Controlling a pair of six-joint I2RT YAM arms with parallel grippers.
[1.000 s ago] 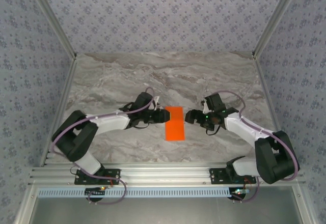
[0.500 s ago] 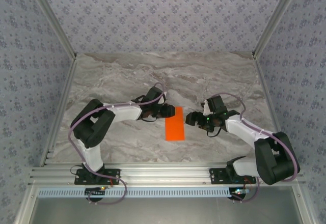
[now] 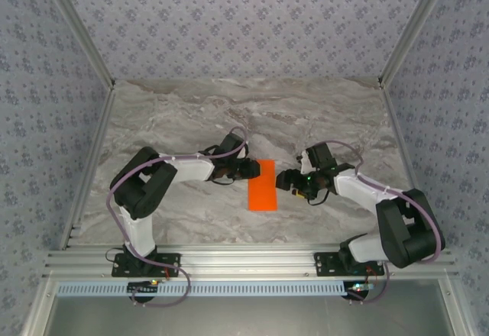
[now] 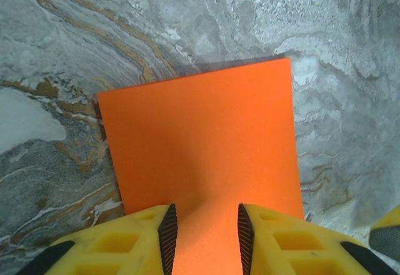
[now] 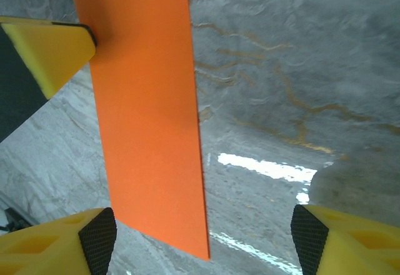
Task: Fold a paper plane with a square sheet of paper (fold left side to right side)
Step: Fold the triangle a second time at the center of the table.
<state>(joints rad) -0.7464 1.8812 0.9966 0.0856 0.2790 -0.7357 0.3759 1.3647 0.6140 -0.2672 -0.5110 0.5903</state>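
Flat on the grey marble table [image 4: 350, 100], a thin bright orange paper rectangle [image 4: 200, 144] runs beneath the left gripper's [image 4: 203, 225] narrowly parted jaws. One end lies between the right gripper's [image 5: 203, 237] wide-spread jaws.

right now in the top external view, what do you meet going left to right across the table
left tool → orange paper → right tool

Marble table [image 3: 229, 107] — floral-papered walls [image 3: 244, 23]
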